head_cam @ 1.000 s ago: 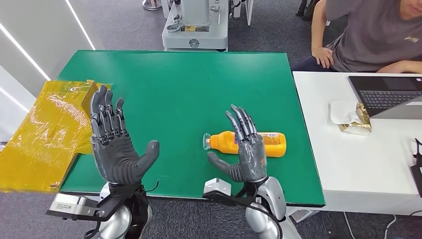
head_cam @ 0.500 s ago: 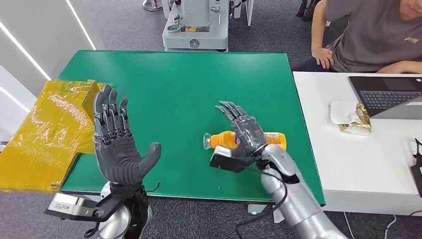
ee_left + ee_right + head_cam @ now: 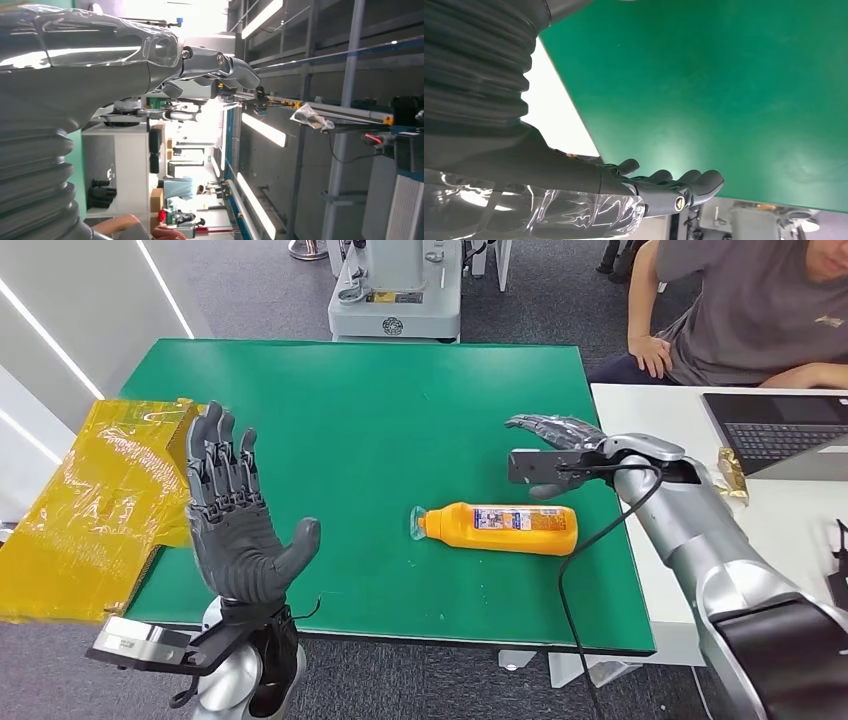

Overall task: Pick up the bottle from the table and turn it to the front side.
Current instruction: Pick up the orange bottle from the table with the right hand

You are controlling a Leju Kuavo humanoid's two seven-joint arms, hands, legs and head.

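Lying at the far left of the head view, a crinkled yellow plastic sheet [image 3: 95, 502] drapes over the left edge of the green desk [image 3: 370, 410]. Just beside it the left robot hand [image 3: 235, 525] stands upright above the near left corner of the desk, palm turned inward, fingers spread and pointing up, thumb out to the side, holding nothing. In the left wrist view this robot hand [image 3: 210, 75] shows its fingers stretched out against a background of ceiling lights and shelving.

Toward the near right part of the desk lies the orange bottle [image 3: 500, 528], flat on its side, with its clear cap end pointing left and its label facing up. Nothing touches it.

Beyond and to the right of the bottle, the right robot hand [image 3: 560, 445] hovers over the right edge of the desk, apart from the bottle, fingers extended and loosely spread, empty. The right wrist view shows the same robot hand [image 3: 664, 187] with fingers slightly curled above bare green surface.

Further right stands a white desk [image 3: 690, 550] carrying a laptop [image 3: 785, 435], and a person in a grey shirt [image 3: 740, 310] sits behind it.
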